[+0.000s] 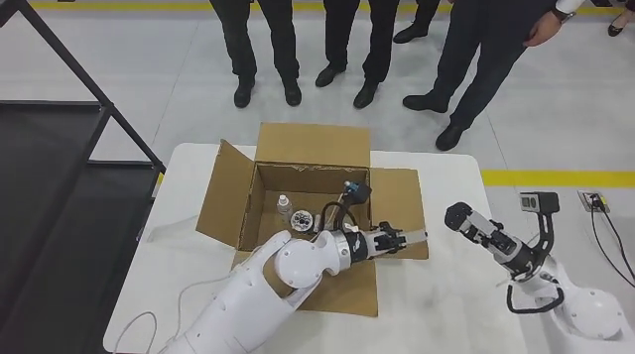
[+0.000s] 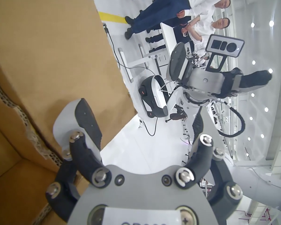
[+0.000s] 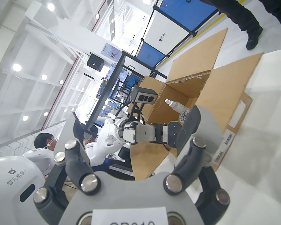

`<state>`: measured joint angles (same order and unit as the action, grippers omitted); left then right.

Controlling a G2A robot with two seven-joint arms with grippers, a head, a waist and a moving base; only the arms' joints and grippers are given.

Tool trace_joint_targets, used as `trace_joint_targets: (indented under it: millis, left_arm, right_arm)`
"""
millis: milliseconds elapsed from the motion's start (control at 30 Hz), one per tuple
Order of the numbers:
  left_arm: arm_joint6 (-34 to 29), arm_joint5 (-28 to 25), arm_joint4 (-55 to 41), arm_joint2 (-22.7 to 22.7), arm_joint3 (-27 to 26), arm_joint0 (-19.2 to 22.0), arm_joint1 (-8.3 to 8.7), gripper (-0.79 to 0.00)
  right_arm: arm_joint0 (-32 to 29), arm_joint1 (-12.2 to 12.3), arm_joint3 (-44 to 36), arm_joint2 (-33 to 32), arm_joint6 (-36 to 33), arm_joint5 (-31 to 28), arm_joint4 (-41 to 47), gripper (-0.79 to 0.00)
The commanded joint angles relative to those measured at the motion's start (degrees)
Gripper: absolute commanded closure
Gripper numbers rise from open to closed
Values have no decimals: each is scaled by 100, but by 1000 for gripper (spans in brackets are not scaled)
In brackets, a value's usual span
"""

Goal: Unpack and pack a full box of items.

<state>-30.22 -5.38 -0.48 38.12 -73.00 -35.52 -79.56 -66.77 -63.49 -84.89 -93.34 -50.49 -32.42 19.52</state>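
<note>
An open cardboard box (image 1: 313, 144) stands on the white table (image 1: 446, 299) with its flaps folded outward. Inside lie a small white bottle (image 1: 284, 202) and a round patterned item (image 1: 301, 221). My left gripper (image 1: 397, 239) hangs over the box's right-hand flap (image 2: 49, 47), open and holding nothing (image 2: 140, 111). My right gripper (image 1: 456, 216) hovers over bare table to the right of the box, also open (image 3: 133, 129). The right wrist view looks toward the box (image 3: 224, 83), the bottle (image 3: 175, 105) and the left gripper (image 3: 166, 132).
A dark metal frame (image 1: 60, 156) stands beside the table on the left. Several people stand on the floor beyond the table's far edge. Bare table surface lies to the right and in front of the box.
</note>
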Motion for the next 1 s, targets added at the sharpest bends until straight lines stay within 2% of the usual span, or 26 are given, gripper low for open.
trace_joint_targets:
  millis: [0, 200, 533, 767, 967]
  left_arm:
    - [-21, -63, 23, -16, 73, 7, -27, -785]
    - [-90, -434, 132, 139, 95, -135, -12, -785]
    - [-414, -815, 427, 566, -316, -538, 140, -785]
    - [-539, -794, 547, 712, -490, -683, 172, -785]
    - [-438, -896, 668, 1005, -817, -867, 236, -785]
  right_arm:
    - [143, -3, 100, 97, 61, 128, -114, -785]
    - [716, -30, 703, 441, 228, 462, -199, -785]
    - [1480, -110, 1659, 1045, 7, 465, -51, -785]
    - [1729, -141, 1891, 1336, -110, 375, -181, -785]
    - [1798, -120, 2001, 1400, -106, 574, -395, -785]
